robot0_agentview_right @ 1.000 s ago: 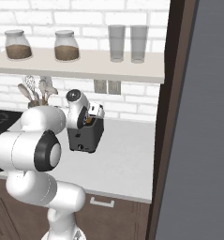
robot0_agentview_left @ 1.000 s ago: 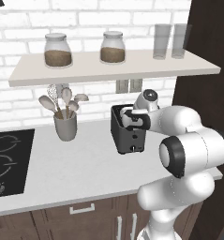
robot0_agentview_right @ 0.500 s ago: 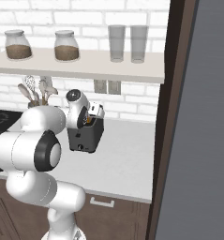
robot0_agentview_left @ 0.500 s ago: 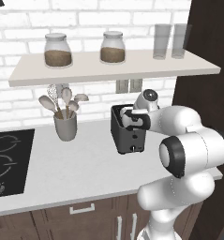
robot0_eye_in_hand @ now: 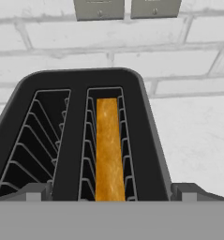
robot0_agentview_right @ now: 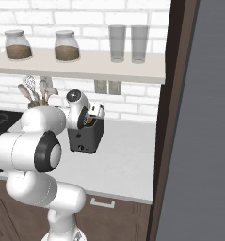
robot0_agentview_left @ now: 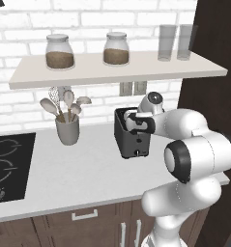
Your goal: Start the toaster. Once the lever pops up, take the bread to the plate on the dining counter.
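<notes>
We hold the tool (robot0_eye_in_hand: 111, 196) just above the toaster (robot0_agentview_left: 131, 136), jaws spread wide and gripping nothing; its two dark tips show at either side of the toaster's near end in the hand view. The toaster stands on the white surface (robot0_agentview_left: 83, 169) against the brick wall, and the bread (robot0_eye_in_hand: 107, 147) sits on edge in one of the two slots, its golden crust facing up at us. The other slot is bare.

We judge the step in hand to be either pressing the lever or picking the slice; from these views we cannot tell whether the lever is down or up. If we go for the bread, we want the jaws set across its thin faces, centred along the slot, and lowered straight so neither tip catches the wire guides or the slot rim. Then we lift straight up before swinging away.

Around us: a grey utensil cup (robot0_agentview_left: 67, 129) with spoons stands well apart on the hob side, a cooktop (robot0_agentview_left: 6, 166) lies beyond it, and a shelf (robot0_agentview_left: 112, 70) with jars and glasses hangs overhead, which limits how high we lift. A dark tall panel (robot0_agentview_right: 172, 117) stands near the toaster's far side.
</notes>
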{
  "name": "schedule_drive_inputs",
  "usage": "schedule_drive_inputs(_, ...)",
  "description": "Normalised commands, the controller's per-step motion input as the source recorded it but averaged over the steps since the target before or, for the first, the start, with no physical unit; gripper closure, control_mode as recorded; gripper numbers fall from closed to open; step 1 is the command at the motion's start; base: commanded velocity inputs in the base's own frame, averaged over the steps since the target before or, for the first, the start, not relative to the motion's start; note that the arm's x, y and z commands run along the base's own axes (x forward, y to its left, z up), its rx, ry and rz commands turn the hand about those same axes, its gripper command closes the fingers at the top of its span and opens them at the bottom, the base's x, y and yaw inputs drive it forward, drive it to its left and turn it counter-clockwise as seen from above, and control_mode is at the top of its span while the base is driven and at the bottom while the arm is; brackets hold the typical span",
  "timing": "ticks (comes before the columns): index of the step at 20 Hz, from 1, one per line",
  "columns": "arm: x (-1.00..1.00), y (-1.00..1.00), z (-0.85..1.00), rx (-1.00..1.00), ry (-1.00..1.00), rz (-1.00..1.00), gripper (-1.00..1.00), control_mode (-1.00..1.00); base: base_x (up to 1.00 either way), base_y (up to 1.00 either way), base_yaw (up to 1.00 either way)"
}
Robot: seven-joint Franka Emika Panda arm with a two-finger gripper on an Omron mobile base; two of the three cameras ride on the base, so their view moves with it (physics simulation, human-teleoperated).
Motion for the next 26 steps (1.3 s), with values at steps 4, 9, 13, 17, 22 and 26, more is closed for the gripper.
schedule_drive_inputs(4, 0.0, 0.0, 0.0, 0.0, 0.0, 0.0, -1.0, -1.0, 0.0, 0.0, 0.0)
schedule_drive_inputs(9, 0.0, 0.0, 0.0, 0.0, 0.0, 0.0, -1.0, -1.0, 0.0, 0.0, 0.0)
schedule_drive_inputs(13, 0.0, 0.0, 0.0, 0.0, 0.0, 0.0, -1.0, -1.0, 0.0, 0.0, 0.0)
schedule_drive_inputs(17, 0.0, 0.0, 0.0, 0.0, 0.0, 0.0, -1.0, -1.0, 0.0, 0.0, 0.0)
schedule_drive_inputs(22, 0.0, 0.0, 0.0, 0.0, 0.0, 0.0, -1.0, -1.0, 0.0, 0.0, 0.0)
schedule_drive_inputs(26, -0.02, 0.0, -0.01, 0.0, 0.0, 0.0, -1.0, -1.0, 0.0, 0.0, 0.0)
